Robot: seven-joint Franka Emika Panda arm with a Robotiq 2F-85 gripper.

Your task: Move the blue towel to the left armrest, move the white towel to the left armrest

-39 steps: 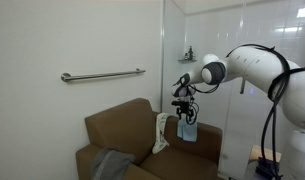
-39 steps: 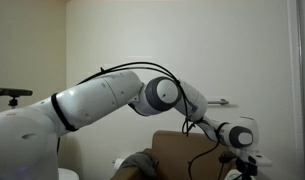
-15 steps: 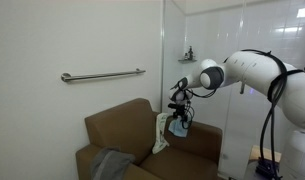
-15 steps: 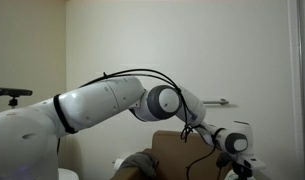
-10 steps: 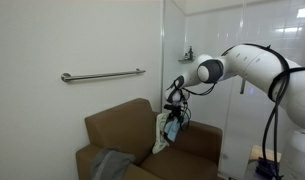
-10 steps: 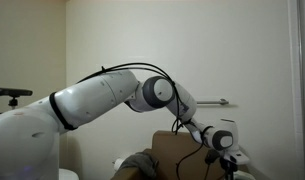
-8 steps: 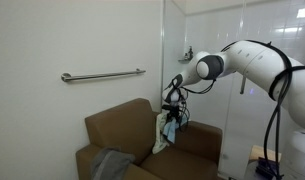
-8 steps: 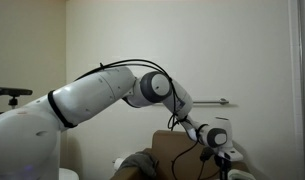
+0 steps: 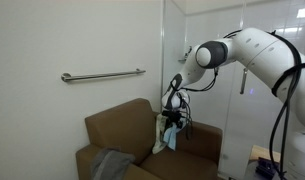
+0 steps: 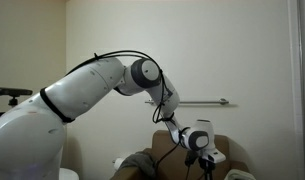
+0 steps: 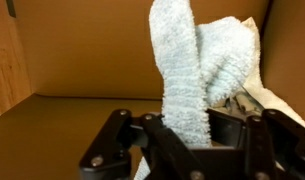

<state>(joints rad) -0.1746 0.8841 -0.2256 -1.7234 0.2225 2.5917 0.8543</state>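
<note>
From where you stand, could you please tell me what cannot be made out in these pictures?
Armchair, in an exterior view: armrests cut off by the bottom edge.
White towel, in an exterior view: partly hidden by the blue towel and jaws.
Grey cloth: cut by the bottom edge.
Jaws' grip, wrist view: covered by the blue towel.

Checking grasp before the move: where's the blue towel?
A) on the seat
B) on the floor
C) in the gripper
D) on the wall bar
C: in the wrist view the blue towel is clamped in the gripper; in an exterior view it hangs from it.
</note>
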